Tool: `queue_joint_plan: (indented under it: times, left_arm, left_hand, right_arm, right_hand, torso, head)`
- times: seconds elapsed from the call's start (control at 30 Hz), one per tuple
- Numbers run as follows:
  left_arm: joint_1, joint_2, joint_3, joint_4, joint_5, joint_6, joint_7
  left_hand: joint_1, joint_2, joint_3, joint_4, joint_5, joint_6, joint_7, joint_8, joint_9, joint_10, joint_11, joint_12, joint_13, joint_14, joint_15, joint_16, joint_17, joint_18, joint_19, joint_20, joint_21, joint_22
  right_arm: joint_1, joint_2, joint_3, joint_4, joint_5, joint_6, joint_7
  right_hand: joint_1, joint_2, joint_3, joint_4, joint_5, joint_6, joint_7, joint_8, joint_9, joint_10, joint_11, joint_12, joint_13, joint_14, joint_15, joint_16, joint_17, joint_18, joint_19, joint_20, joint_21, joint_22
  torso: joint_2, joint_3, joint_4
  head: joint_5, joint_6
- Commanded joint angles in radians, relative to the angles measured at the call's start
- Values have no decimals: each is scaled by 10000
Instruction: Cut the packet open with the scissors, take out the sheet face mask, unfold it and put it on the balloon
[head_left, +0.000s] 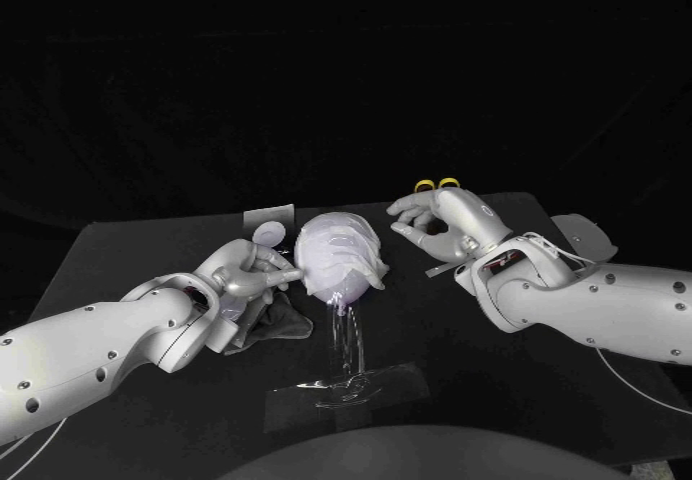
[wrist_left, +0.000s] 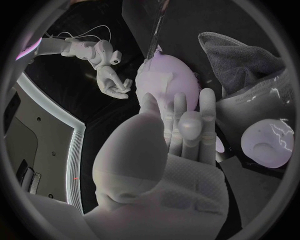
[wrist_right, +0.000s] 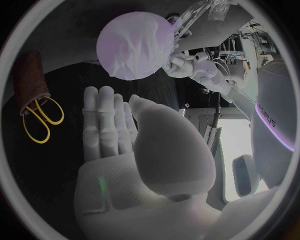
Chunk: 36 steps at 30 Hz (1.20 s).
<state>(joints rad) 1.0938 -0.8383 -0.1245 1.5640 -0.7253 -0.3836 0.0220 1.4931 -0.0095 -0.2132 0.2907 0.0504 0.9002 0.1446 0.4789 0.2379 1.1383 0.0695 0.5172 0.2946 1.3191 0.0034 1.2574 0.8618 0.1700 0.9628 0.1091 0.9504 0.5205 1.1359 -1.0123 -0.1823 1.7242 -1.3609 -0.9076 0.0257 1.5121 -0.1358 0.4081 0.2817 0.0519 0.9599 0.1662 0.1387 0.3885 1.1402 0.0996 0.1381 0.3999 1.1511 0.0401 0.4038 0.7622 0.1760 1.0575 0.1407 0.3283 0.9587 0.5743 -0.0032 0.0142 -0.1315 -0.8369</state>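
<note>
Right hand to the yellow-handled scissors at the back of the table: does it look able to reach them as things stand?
Probably yes. The right hand holds nothing, its fingers apart, and the yellow-handled scissors stand in a brown holder on the black table close beyond it, with nothing between them.

Robotics lab test station: matte black table (head_left: 476, 400), plain black backdrop (head_left: 346, 90) enclosing work area.

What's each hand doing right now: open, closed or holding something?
Left hand: open, holding nothing, fingers against the balloon.
Right hand: open, holding nothing.
</note>
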Motion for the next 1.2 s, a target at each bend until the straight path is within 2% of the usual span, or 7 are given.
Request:
queue_joint_plan:
  times: [0.03, 0.27, 0.57, 0.8, 0.93, 1.07, 1.2]
  left_arm:
    - [0, 102, 3, -3, 230, -133, -500]
    - [-3, 263, -2, -38, 41, 35, -675]
    - [-4, 404, -2, -18, -103, 305, -750]
    - [-4, 454, -2, -30, -227, 447, -907]
    - [-4, 487, -2, -31, -330, 596, -1047]
    - [-4, 507, -2, -21, -397, 690, -1141]
    - [-4, 515, -2, -12, -466, 820, -1262]
  left_hand:
    - [-98, 21, -109, 0, -17, -1, -50, 73, 16, -80, -26, 68, 44, -25, -6, 7, -74, 110, -98, 13, 68, 59]
    - [-32, 59, -299, -15, -17, 59, -85, 145, 35, -95, -57, 216, 141, -33, -26, 43, -60, 113, -217, 14, 210, 168]
    - [42, 159, -470, -3, -18, 191, -164, 222, 49, -61, -119, 293, 188, -7, -76, 104, -17, 117, -314, 10, 331, 261]
    - [-86, 240, -681, 10, -20, 166, -139, 177, 13, -117, -100, 234, 165, -11, -69, 126, -20, 116, -385, 9, 417, 327]
    - [-176, 339, -807, 12, -21, 226, -138, 185, 5, -63, -101, 232, 161, 53, -67, 206, 97, 117, -421, 10, 478, 371]
    - [-205, 392, -870, 10, -20, 270, -151, 194, 1, -18, -113, 235, 160, 82, -75, 243, 145, 119, -438, 10, 511, 394]
    - [-225, 489, -991, 4, -20, 361, -182, 210, -7, 80, -145, 234, 153, 207, -104, 383, 382, 124, -451, 3, 586, 443]
  right_arm:
    - [128, 176, 11, -172, 1855, -169, 1395]
    - [324, 740, 17, -787, 3406, 522, 2037]
    - [392, 1536, 18, -1743, 4341, 1672, 2228]
    - [406, 1962, 18, -2257, 4643, 2575, 2189]
    - [409, 2236, 17, -2546, 4819, 3123, 2143]
    - [409, 2443, 14, -2745, 5002, 3364, 2171]
    - [403, 2676, 13, -2938, 5115, 3570, 2199]
  right_hand:
    - [-253, -72, 85, 21, 16, -130, 152, -128, -63, -85, 169, -394, -626, -397, 196, -764, -496, 13, -264, 156, -556, -523]
    - [-1177, -307, -676, 0, -25, -910, 643, -650, -442, -1361, 789, -715, -2181, -2050, 997, -2822, -2155, -20, -1120, 898, -2510, -2679]
    - [-1617, -56, -2373, 29, 40, -2775, 950, -775, -1284, -2527, 1223, -763, -3372, -3219, 1517, -3407, -3900, -93, -2990, 1447, -2685, -5233]
    - [-2389, 767, -4246, 83, 446, -3802, 947, -822, -1862, -4270, 1291, -838, -3446, -5047, 1659, -3488, -5318, -303, -3886, 1487, -2665, -6419]
    - [-3150, 1513, -4698, 106, 1202, -3899, 1041, -812, -2001, -4415, 1355, -843, -3452, -5209, 1735, -3489, -5618, -406, -5316, 1498, -2762, -7229]
    - [-3602, 2060, -4924, 118, 1591, -3934, 1118, -813, -2094, -4496, 1420, -847, -3456, -5248, 1800, -3492, -5789, -426, -5510, 1502, -2752, -7409]
    - [-3815, 2330, -5114, 112, 1723, -4019, 1136, -830, -2186, -4596, 1437, -858, -3465, -5325, 1815, -3504, -5930, -443, -5627, 1505, -2752, -7529]
  torso:
    - [2, -3, 0]
    - [-3, -2, 6]
    - [-2, -7, 3]
    - [-4, -4, -3]
    - [-10, -2, 4]
    - [-7, -3, 8]
    - [-5, -4, -2]
  head:
    - [14, -12]
    - [28, -3]
    - [38, -6]
    - [15, 2]
    - [9, 2]
    - [-18, 39]
    - [-45, 63]
